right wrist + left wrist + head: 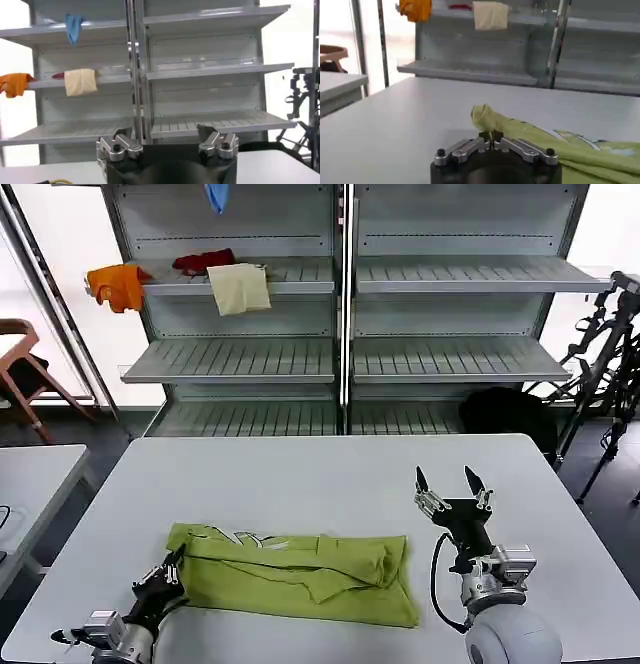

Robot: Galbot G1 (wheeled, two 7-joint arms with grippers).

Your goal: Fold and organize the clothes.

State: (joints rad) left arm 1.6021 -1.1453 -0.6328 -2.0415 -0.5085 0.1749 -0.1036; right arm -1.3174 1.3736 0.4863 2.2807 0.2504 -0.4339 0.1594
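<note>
One lime-green T-shirt [300, 572] lies on my white table [320, 474], folded into a long band running left to right across the near half, with a strip of its white-and-dark print showing along the far edge near the left end. My left gripper [168, 572] sits low at the shirt's left end, and from the left wrist camera I see its fingers pressed together on a bunched corner of the green fabric [487, 119], which stands up in a small rounded knot just beyond the fingertips. The rest of the shirt trails away along the tabletop from that pinch. My right gripper [451, 483] is raised over the table to the right of the shirt, apart from the cloth, its two dark fingers spread wide and pointing away from me toward the shelving; the right wrist camera confirms the gap between its fingers [206, 134] with nothing held. Behind the table stands a grey metal shelf unit [345, 334], carrying an orange garment [117, 285], a red garment [203, 260], a cream cloth [239, 287] draped over one shelf edge, and a blue garment [217, 196] hanging higher up.
</note>
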